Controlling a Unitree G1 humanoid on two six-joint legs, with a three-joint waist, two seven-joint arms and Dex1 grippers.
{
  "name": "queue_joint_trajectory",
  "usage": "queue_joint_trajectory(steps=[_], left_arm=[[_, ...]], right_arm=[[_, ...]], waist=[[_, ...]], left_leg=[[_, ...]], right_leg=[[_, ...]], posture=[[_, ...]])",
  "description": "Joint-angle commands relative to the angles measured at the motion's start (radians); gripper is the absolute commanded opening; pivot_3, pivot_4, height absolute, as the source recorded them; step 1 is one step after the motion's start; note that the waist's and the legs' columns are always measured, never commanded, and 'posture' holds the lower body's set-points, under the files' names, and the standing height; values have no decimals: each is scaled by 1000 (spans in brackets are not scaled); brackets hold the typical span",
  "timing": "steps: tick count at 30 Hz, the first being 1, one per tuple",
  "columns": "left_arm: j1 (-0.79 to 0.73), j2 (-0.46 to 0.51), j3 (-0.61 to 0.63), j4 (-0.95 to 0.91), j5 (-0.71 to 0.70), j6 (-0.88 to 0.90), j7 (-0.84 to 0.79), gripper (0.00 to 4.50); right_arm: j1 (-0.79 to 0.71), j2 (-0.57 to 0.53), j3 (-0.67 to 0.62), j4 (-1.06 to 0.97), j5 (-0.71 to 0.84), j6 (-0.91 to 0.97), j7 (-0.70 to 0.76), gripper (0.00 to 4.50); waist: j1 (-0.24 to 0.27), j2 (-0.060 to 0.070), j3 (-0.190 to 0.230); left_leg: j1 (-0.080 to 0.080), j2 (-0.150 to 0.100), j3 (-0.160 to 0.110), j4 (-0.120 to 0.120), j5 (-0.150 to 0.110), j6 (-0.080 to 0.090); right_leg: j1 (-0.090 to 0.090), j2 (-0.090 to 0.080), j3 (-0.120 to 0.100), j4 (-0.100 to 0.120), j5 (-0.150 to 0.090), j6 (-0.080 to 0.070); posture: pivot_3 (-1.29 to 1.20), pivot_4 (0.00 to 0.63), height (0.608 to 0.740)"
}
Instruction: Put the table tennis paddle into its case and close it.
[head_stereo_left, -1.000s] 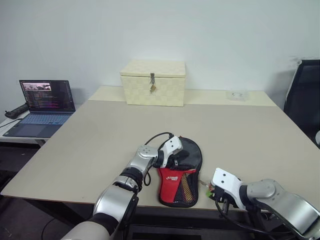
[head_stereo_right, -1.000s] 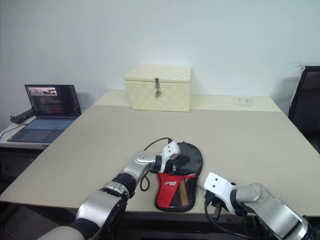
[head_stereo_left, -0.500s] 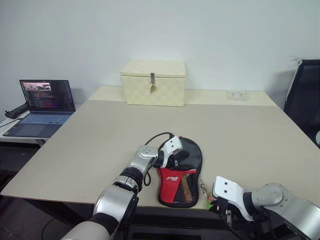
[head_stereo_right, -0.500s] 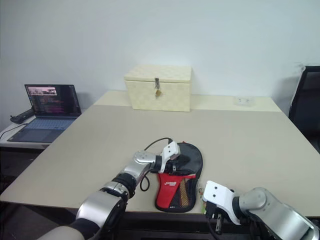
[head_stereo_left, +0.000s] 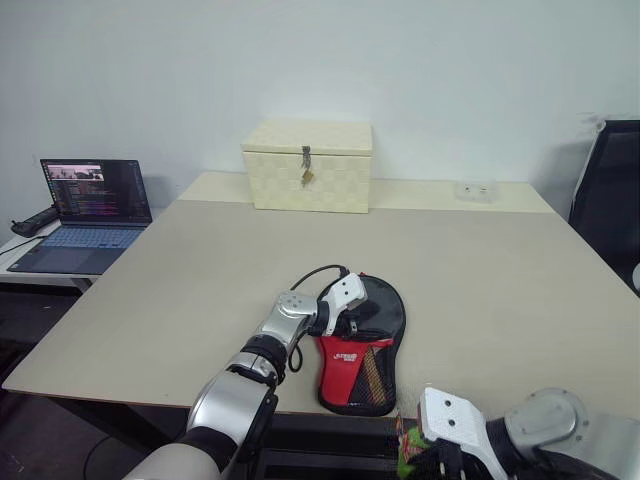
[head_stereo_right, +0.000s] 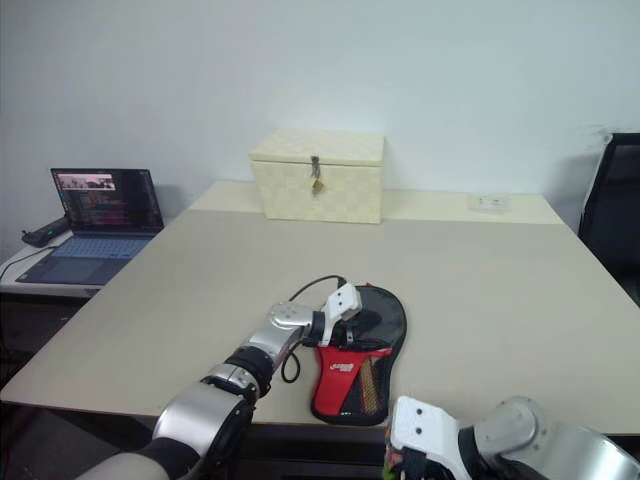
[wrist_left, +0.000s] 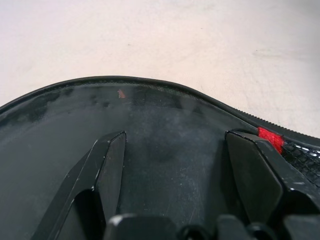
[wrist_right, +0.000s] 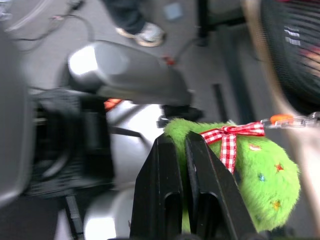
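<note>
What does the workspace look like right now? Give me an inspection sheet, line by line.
Surface: beige table, mostly bare.
Job's things: black and red case lies flat near the front edge; paddle not visible.
Clutter: cream latched box at the far edge.
Grippers: left pincer rests open on the case's round end; right pincer, below the table's front edge, is shut on the green charm.
Cables: black cable loops at the left wrist.
Surroundings: laptop on a side desk, dark chair, white wall.

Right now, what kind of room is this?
Probably an office or a lab. There is a big plain table, an open laptop on a side desk, and a black office chair by a bare white wall.
</note>
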Motion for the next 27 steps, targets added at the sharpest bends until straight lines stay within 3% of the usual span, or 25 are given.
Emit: queue_joint_trajectory(steps=[1,5,9,12,19,23,27], left_arm=[[37,2,-54,54,73,20,36,3429],[40,4,-59,52,77,17,39,3429],[41,7,-60,50,77,15,36,3429],[45,12,-57,49,75,13,33,3429],[54,20,-34,36,50,13,35,3429],[62,30,20,-15,-23,20,-37,3429],[100,83,69,-196,-118,65,-145,3429]], right_arm=[[10,-1,-13,-65,133,1,25,48],[5,7,-12,-65,205,-17,-13,48],[-25,39,20,-50,149,-1,-76,48],[-48,65,2,-27,169,-4,-87,732],[-91,59,-92,28,208,-62,-49,3105],[-103,80,-151,135,109,-190,-74,3105],[-124,126,-155,308,-51,-413,-76,3105]], waist=[[0,-1,-1],[0,-1,-1],[0,-1,-1],[-1,-1,-2],[-3,-1,-1],[-4,-1,-1],[-22,-1,1]], left_leg=[[0,0,0,0,0,0],[0,0,0,0,0,0],[0,1,0,-2,0,0],[-1,1,0,-3,-1,1],[0,1,1,-3,-1,1],[-1,1,1,-3,-1,1],[-2,2,3,-4,-1,2]], right_leg=[[0,0,0,0,0,0],[0,0,0,-1,0,0],[1,0,-1,-5,1,1],[1,0,0,-7,1,2],[1,0,0,-8,2,3],[1,0,1,-8,2,3],[-2,1,2,-8,2,3]], posture=[[0,150,740],[0,150,740],[0,150,740],[0,150,740],[0,150,740],[0,150,740],[0,150,740]])
